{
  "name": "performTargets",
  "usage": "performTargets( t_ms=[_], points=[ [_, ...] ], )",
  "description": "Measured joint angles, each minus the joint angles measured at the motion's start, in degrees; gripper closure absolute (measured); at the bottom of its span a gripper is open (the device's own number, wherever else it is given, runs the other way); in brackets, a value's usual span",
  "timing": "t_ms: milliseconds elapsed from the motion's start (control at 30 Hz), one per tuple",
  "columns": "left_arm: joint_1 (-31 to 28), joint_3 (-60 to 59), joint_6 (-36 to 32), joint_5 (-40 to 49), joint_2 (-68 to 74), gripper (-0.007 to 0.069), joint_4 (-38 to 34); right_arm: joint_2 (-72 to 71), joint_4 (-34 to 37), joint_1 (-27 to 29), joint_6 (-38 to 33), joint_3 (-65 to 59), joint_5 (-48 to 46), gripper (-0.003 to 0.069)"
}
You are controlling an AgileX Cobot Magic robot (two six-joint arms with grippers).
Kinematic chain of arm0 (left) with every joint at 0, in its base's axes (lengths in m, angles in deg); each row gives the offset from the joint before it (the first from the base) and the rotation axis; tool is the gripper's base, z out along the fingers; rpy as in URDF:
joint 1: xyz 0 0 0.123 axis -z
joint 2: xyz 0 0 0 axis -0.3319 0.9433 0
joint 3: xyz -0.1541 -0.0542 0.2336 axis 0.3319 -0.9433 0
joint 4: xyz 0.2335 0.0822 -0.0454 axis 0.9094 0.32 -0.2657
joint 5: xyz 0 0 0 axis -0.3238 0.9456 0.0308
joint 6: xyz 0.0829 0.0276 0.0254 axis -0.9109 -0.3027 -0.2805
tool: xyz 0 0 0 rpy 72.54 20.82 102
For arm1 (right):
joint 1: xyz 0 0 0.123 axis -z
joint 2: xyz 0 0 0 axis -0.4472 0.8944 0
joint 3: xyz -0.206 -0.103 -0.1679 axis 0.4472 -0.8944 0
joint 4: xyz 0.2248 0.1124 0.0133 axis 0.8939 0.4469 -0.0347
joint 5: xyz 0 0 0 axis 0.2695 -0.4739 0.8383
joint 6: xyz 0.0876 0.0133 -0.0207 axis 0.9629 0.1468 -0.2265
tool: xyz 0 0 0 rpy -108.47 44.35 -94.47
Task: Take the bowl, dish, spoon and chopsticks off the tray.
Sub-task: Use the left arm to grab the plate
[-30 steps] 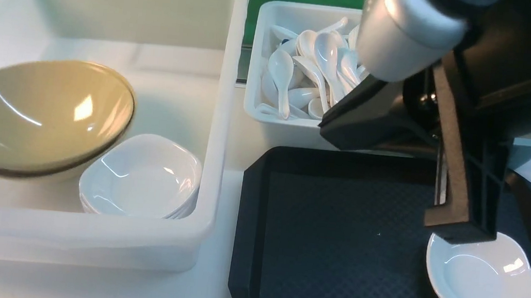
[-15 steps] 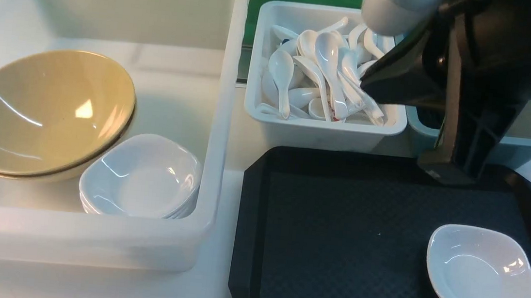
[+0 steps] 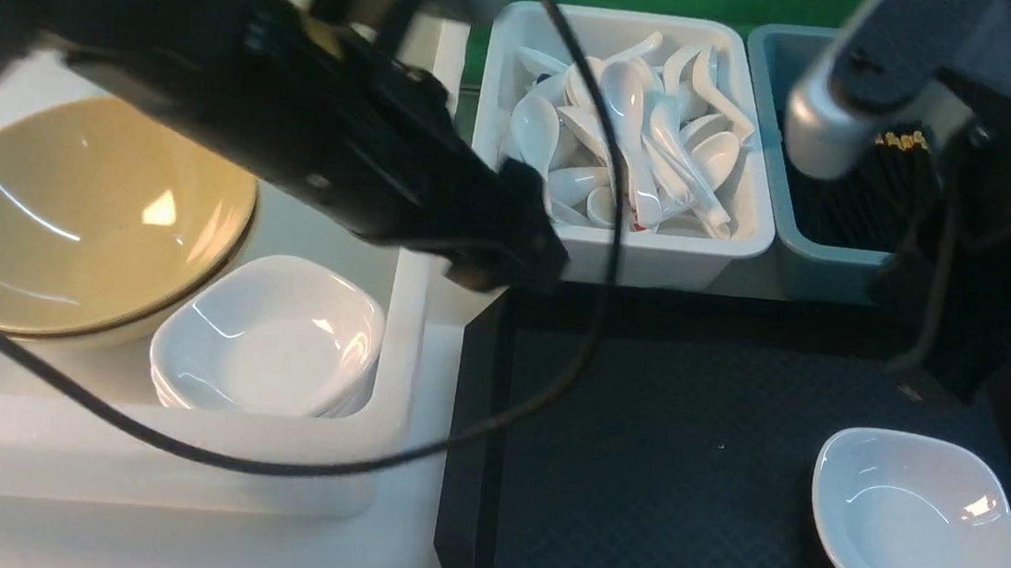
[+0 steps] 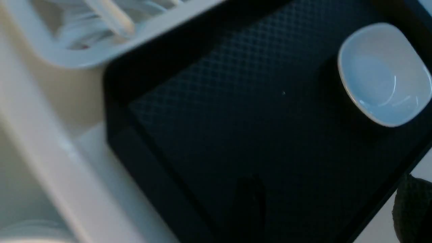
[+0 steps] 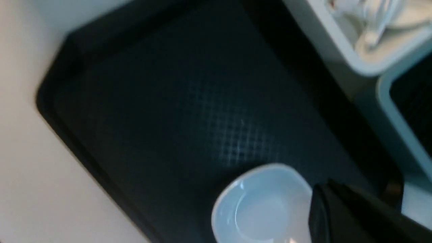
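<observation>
- Since the white dish point(image 3: 917, 520) lies in the near-right corner of the black tray point(image 3: 635, 482), right pincer point(image 3: 952, 364), just beyond it, is nearer; left pincer point(image 3: 498, 265) well apart.
- Pincer gaps: left wide open, right nearly shut.

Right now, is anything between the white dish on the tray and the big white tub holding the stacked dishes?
Nothing lies on the tray between the dish and the tub. But the left arm stretches over the tub toward the tray's far left corner, with its cable drooping across that path.
</observation>
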Motion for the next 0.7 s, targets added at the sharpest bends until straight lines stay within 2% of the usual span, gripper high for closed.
performTargets(
  t_ms=[200,300,500,700],
  points=[
    [9.7,5.7,2.5,-0.1,12.2,0.0139,3.8,-11.5,-0.3,8.9,2.7,-12.8,-0.4,0.0614],
    [13.1,10.7,2.7,-0.2,18.6,0.0139,4.9,-17.2,-0.3,11.1,3.9,-15.6,-0.6,0.0614],
    [17.5,24.9,2.6,-0.7,33.0,0.0139,4.9,-27.2,1.1,12.1,6.0,-18.6,-0.8,0.0614],
    [18.8,37.5,2.9,-0.8,44.8,0.0139,5.2,-32.1,2.8,12.2,6.6,-20.3,-1.2,0.0614]
  ],
)
